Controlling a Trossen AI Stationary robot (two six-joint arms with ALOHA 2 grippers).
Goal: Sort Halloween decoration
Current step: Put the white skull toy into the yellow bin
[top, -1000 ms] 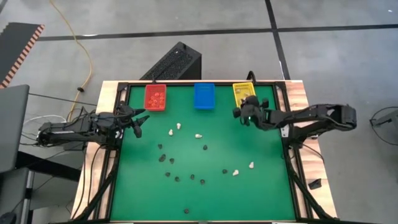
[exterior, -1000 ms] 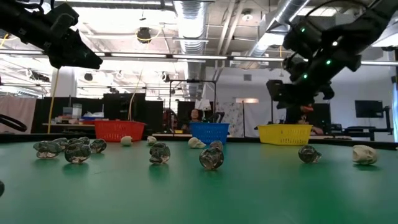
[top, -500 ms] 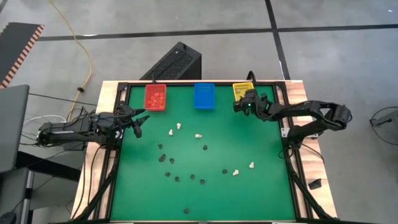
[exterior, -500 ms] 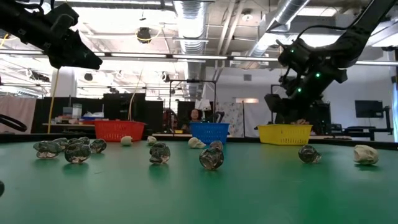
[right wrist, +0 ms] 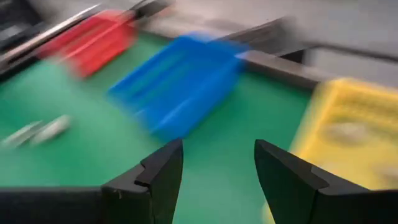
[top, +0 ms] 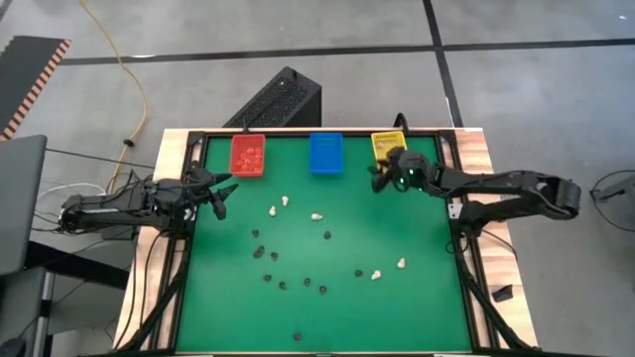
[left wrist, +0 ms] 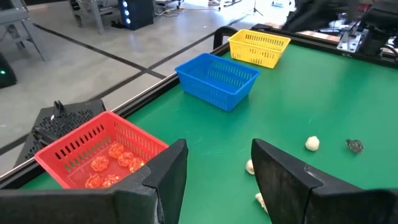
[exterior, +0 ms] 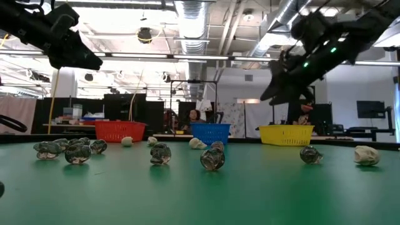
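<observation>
Cream-white trinkets and black ones of the Halloween decoration lie scattered on the green table top. Orange ones lie in the red bin. My right gripper hangs open above the table just in front of the yellow bin, slanting toward the blue bin; nothing shows between its fingers. My left gripper waits open at the table's left edge, clear of the table, with nothing in it.
The three bins stand in a row along the far edge. Something pale lies in the yellow bin. A black frame rims the table. The near third of the green top holds only one black trinket.
My right gripper stayed near the yellow bin's near edge, shifting a little toward the table's left side. It has tipped from pointing steeply down to a shallow slant and has risen a little. The trinkets on the table have not moved.
</observation>
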